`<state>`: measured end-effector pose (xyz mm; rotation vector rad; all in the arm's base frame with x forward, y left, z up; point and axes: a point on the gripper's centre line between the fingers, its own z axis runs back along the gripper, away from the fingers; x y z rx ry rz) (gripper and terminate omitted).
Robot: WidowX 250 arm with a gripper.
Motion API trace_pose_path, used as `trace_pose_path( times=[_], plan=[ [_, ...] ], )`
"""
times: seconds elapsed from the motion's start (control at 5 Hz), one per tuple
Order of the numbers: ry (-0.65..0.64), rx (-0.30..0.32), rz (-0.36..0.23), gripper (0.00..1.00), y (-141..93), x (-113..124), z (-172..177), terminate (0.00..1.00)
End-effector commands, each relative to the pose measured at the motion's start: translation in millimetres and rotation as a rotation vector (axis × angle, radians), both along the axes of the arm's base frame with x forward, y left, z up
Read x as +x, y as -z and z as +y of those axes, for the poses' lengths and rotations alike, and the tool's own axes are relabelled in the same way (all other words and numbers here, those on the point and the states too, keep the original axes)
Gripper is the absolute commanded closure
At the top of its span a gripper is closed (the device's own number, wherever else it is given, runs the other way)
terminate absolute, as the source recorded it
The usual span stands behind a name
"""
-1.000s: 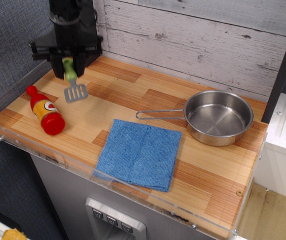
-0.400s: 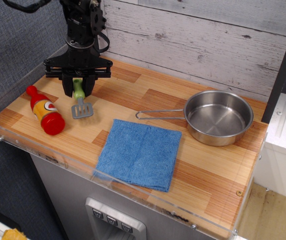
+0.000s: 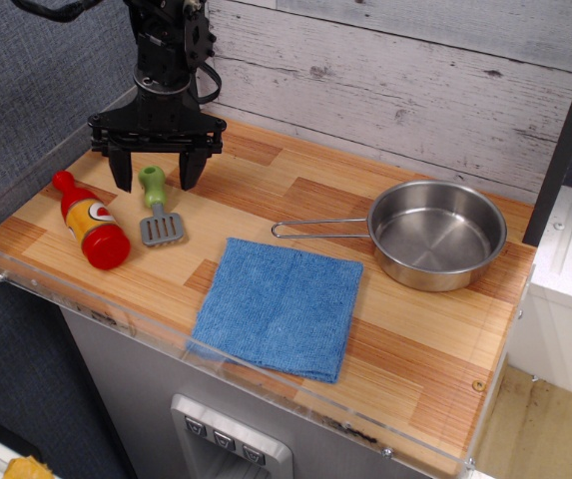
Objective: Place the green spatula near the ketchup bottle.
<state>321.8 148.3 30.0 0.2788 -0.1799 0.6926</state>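
Note:
The green spatula lies flat on the wooden counter, light-green handle toward the back, grey slotted blade toward the front. The ketchup bottle lies on its side just left of it, knob cap at the back left. A small gap separates them. My gripper hangs right above the spatula's handle with its two black fingers spread wide on either side, holding nothing.
A blue cloth lies at the counter's front middle. A steel pan with a wire handle sits at the right. A clear acrylic rim borders the left and front edges. A plank wall stands behind.
The gripper came down with the spatula, set it on the counter beside the bottle, and opened its fingers. The spatula now lies free.

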Motion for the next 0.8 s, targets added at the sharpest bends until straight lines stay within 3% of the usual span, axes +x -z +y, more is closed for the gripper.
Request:
trace_pose_path(
  times=[0.0, 0.2, 0.6],
  plan=[
    [0.015, 0.02, -0.046, 0.0, -23.8, 7.0, 2.0, 0.0],
    [0.036, 0.022, -0.059, 0.0, -28.6, 8.4, 1.9, 0.0],
    [0.2, 0.059, -0.147, 0.0, -78.5, 19.6, -9.1, 0.0]
  ],
)
